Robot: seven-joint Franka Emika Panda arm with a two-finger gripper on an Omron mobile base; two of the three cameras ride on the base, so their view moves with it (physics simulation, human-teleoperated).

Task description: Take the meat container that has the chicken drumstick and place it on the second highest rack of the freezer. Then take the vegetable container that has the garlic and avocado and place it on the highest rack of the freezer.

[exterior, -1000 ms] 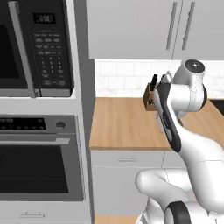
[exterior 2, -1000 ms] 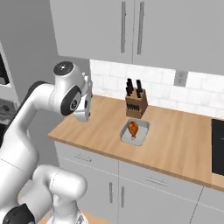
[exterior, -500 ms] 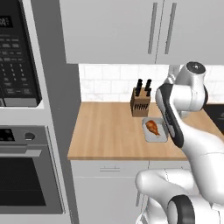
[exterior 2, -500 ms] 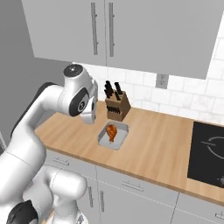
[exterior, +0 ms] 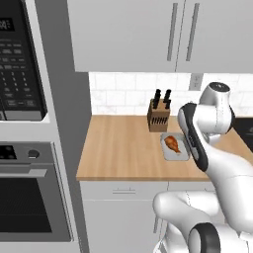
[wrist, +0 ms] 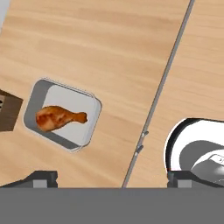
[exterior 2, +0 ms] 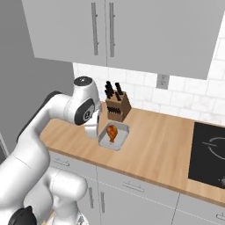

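A shallow grey meat container (exterior: 175, 147) (exterior 2: 113, 135) lies on the wooden counter (exterior: 123, 148) in front of the knife block, with the glossy orange-brown chicken drumstick (exterior: 172, 143) (exterior 2: 112, 132) (wrist: 59, 118) in it. My gripper (exterior 2: 92, 128) (wrist: 114, 180) hangs open above the counter's front edge, just to the near side of the container (wrist: 63, 114), touching nothing and with nothing between its fingers. The vegetable container with the garlic and avocado, and the freezer, are out of view.
A knife block (exterior: 159, 116) (exterior 2: 116, 105) stands right behind the container. A microwave (exterior: 22, 74) over an oven (exterior: 29, 197) closes the counter's left end. A black cooktop (exterior 2: 208, 154) lies to the right. Wall cabinets (exterior 2: 110, 30) hang overhead.
The base drove right over the first half second, so the oven column slid left and the container with the drumstick came into view. Since then the views have barely shifted. The gripper stayed open.
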